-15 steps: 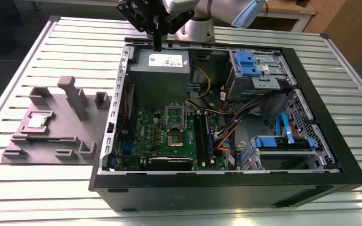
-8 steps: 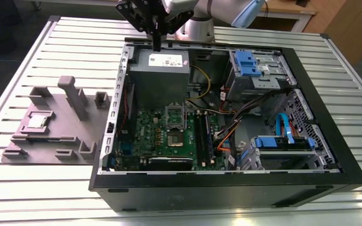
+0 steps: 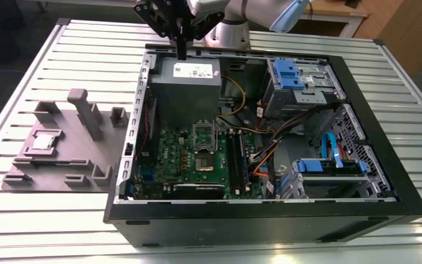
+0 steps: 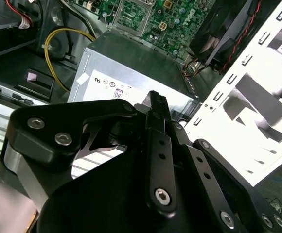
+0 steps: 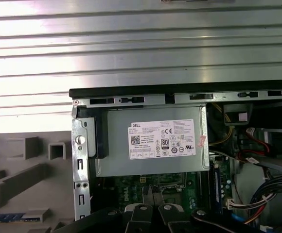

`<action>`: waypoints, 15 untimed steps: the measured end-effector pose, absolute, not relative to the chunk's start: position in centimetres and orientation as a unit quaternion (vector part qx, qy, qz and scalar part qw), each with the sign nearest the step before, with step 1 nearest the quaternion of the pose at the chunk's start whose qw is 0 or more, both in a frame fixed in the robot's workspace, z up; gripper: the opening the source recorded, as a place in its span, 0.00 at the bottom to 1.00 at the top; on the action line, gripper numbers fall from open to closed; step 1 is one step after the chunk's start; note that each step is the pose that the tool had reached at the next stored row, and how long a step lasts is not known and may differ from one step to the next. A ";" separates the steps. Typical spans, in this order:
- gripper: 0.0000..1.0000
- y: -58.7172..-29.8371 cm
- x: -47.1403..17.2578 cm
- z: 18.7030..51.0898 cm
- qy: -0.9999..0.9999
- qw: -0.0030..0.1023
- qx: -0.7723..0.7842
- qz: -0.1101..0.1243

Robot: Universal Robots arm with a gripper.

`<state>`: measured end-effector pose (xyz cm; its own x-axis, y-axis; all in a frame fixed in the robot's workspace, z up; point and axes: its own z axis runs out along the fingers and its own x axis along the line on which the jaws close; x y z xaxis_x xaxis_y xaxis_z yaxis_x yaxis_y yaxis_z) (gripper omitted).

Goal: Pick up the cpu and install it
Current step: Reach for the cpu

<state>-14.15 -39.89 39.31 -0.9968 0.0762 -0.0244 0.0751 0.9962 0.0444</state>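
Gripper [image 3: 182, 53] hangs over the far wall of the computer case [image 3: 270, 220], directly above the power supply [image 3: 187, 82] inside it. The fingers are pressed together with nothing between them, and both wrist views give the same read.

The cpu [image 3: 44, 141] is outside the case, off its side wall on the exterior view's left. It lies flat in a recess of the grey fixture plate [image 3: 68, 153], which butts up against that wall.

Key relation: the cpu lies sideways and nearer the camera from the tool, well apart from it, with the case wall and the fixture's upright posts [image 3: 86, 113] between them. There is only one arm, so no choice of which is nearer.

The part is a small square chip with a silvery top and a thin pale rim. It has no real long axis, and its edges run roughly parallel to the fixture's. It sits level and nothing covers it.

The socket [image 3: 205, 163] on the motherboard looks unfilled, so in my judgement the task is at its very start.
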 end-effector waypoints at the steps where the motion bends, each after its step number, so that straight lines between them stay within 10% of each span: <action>1: 0.10 -39.9 -14.2 39.3 0.999 0.013 0.038 0.022; 15: 0.10 -39.9 -14.7 39.3 0.999 0.013 0.038 0.022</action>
<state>-14.72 -39.89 39.30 -0.9968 0.0762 -0.0244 0.0751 0.9962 0.0443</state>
